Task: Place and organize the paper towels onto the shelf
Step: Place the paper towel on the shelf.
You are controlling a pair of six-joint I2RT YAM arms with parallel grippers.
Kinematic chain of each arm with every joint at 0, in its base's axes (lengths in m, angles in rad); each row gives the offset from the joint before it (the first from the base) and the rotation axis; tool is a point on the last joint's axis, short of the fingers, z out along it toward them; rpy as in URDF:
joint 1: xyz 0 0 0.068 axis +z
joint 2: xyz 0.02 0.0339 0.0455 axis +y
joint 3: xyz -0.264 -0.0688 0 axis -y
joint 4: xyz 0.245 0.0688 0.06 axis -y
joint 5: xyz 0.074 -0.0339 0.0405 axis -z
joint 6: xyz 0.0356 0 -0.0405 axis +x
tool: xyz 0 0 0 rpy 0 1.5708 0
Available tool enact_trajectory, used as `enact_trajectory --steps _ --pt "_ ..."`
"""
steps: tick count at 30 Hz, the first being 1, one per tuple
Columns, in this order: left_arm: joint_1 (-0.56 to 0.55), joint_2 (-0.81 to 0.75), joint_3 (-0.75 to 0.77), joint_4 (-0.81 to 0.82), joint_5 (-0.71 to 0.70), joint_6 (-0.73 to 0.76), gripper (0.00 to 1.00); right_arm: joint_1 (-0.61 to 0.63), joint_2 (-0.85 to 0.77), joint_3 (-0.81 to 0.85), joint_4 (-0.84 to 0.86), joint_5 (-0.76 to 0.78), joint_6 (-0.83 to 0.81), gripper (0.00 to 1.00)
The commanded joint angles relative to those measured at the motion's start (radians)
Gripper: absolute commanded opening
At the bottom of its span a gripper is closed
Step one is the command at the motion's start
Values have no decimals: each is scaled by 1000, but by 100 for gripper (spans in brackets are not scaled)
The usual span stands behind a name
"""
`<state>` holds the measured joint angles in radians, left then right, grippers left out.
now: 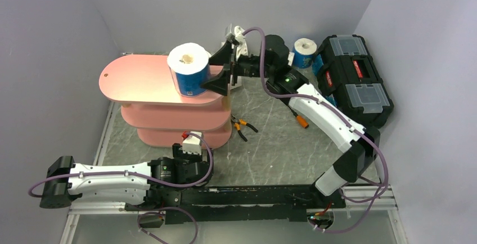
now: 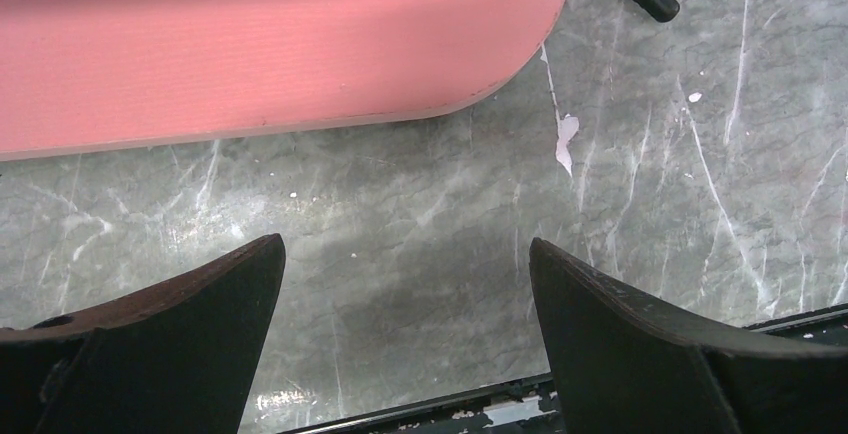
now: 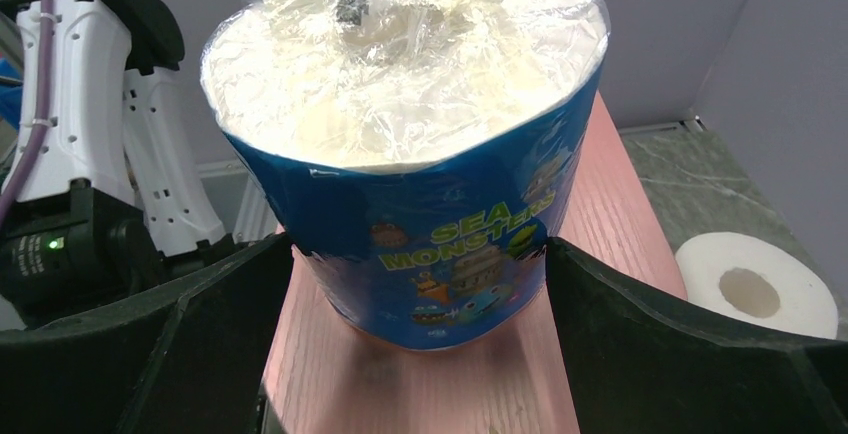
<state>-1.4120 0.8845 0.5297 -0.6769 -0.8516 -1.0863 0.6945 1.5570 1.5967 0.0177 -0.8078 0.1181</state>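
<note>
Top external view: pink shelf (image 1: 140,78) at 10 o'clock, one blue-wrapped roll (image 1: 189,68) upright on its top board. Black toolbox (image 1: 354,78) at 2 o'clock, lids down. Rolls visible: three. Second blue roll (image 1: 304,53) stands beside the toolbox; white roll (image 3: 755,294) lies on the table. Right gripper (image 1: 221,67) is spread wide, flanking the shelf roll. Left gripper (image 2: 405,254) is wide, empty. Pliers (image 1: 243,127) lie at centre.

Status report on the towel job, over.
Left gripper open, empty, low by shelf. Right gripper open, straddling blue roll upright on top board. Second blue roll by toolbox. Nothing blocking.
</note>
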Motion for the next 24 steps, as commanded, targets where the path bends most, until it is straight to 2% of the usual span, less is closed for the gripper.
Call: enact_trajectory --steps 1,15,24 --pt "-6 -7 32 -14 -22 -8 99 45 40 51 26 82 -16 97" --pt "-6 -54 2 -32 -26 -27 99 98 153 174 -2 80 -12 97" --pt "-6 -63 -8 -43 -25 -41 99 106 167 188 -5 87 -10 97"
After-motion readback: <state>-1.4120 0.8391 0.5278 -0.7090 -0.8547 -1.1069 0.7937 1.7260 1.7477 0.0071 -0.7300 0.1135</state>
